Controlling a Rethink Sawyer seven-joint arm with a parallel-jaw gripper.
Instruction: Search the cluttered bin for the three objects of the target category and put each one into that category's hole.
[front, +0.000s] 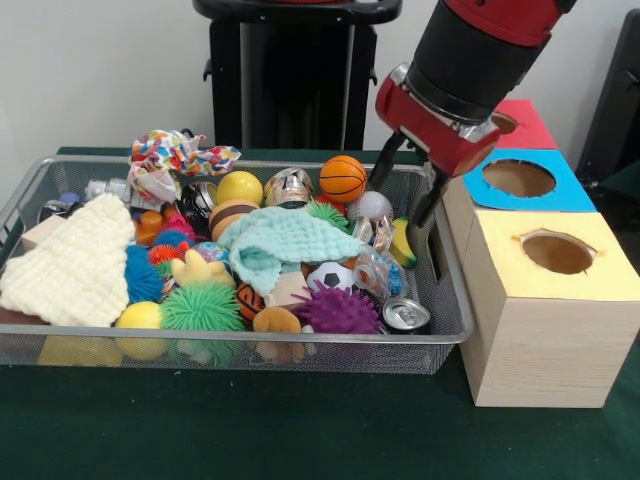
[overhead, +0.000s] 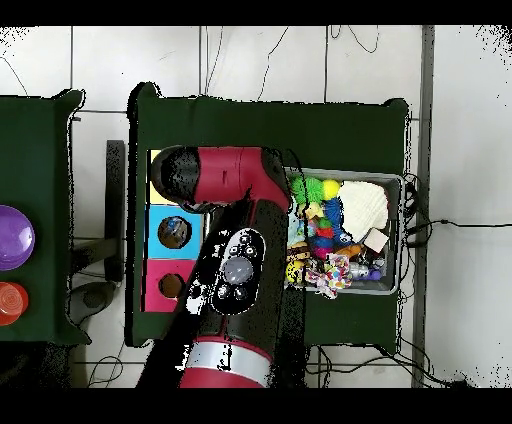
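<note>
- The green surface (front: 300, 430) is carrying the wire-mesh bin (front: 440, 340) and, just beside the bin's end, a row of light wooden boxes.
- In the overhead view the red and black arm (overhead: 235, 250) is reaching across the boxes and covering the near end of the bin (overhead: 395, 180).
- The bin is lying heaped with toys: a cream knitted cloth (front: 70, 265) at one end, a pale green cloth (front: 285, 240) in the middle, a patterned crumpled cloth (front: 170, 160) at the back rim.
- The blue-surround hole (front: 520, 178) is sitting in the middle box of the row, between the red-surround hole (front: 505, 122) behind it and the yellow-surround hole (front: 557, 252) in front.
- The claw (front: 405, 190) is hanging with its two dark fingers spread apart and holding nothing, just inside the bin's end nearest the boxes, its tips above the clutter.
- A crushed clear bottle (front: 375, 270) with a blue label is lying near that end, just below the claw; another clear piece (front: 372, 230) is showing just behind it.
- An orange basketball (front: 343, 177) is resting at the back, a purple spiky ball (front: 338, 310) toward the front.
- A shiny can (front: 405, 316) is lying in the front corner.
</note>
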